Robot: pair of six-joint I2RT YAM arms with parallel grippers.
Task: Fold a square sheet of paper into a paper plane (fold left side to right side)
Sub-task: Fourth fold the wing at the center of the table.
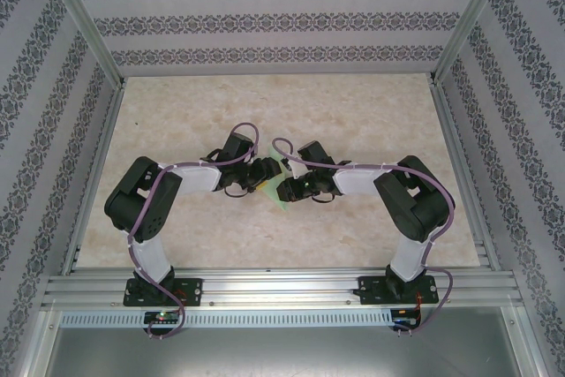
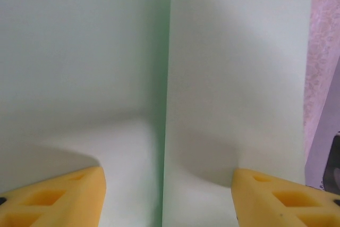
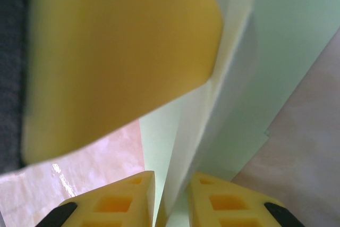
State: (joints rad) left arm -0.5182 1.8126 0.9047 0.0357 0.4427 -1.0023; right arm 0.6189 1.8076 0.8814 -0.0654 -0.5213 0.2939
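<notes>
One sheet (image 1: pixel 275 186) of pale mint-green paper lies at the middle of the table (image 1: pixel 194 112), pinned from view in large part by the two grippers that meet over it. Seen from the left wrist, a straight line runs down the sheet, with a shaded half to one side and a brighter half to the other (a crease or a layer's edge, I cannot tell which). From the right wrist, one pale layer of the sheet stands up off the rest.

There are two arms. The left arm (image 1: pixel 150 209) reaches in from the sheet's left, elbow bent outward and wrist low. The left gripper (image 2: pixel 169 182) hangs just above the sheet with its two yellow fingers (image 2: pixel 58 198) wide apart and nothing between them but flat paper below. The right arm (image 1: pixel 415 205) mirrors it from the sheet's right. The right gripper (image 3: pixel 170 182) has its jaws parted by a narrow gap, and the raised layer runs into that gap. The pads do not visibly press it. A finger of the left gripper looms large just beyond.

Around the sheet the table is beige and marbled. Past it rise three walls (image 1: pixel 265 6) papered in grey ornamental stripes, framed by aluminium rails (image 1: pixel 274 287).
</notes>
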